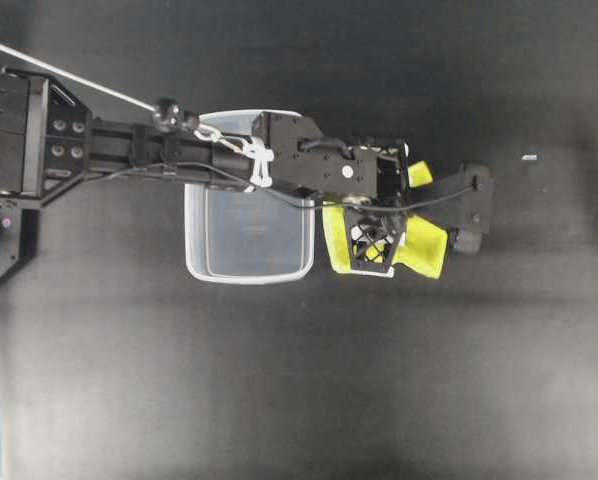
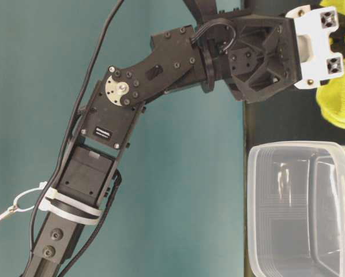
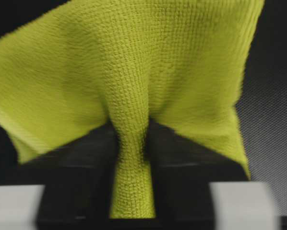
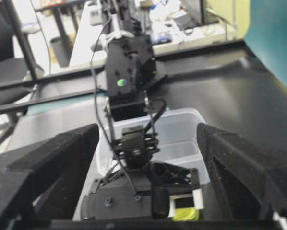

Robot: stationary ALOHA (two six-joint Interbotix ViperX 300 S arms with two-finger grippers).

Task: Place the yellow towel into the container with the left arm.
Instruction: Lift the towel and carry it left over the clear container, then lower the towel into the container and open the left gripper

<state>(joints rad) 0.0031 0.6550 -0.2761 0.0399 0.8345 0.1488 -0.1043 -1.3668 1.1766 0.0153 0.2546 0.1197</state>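
Your left gripper (image 3: 131,158) is clamped on a fold of the yellow towel (image 3: 134,72), which hangs bunched between the fingers (image 3: 177,158) in the left wrist view. Overhead, the yellow towel (image 1: 424,245) sits just beside the container (image 1: 249,272), on its right, outside the rim. The left arm (image 1: 179,150) crosses above the container's upper edge. Your right gripper (image 4: 143,172) stands wide, holding nothing.
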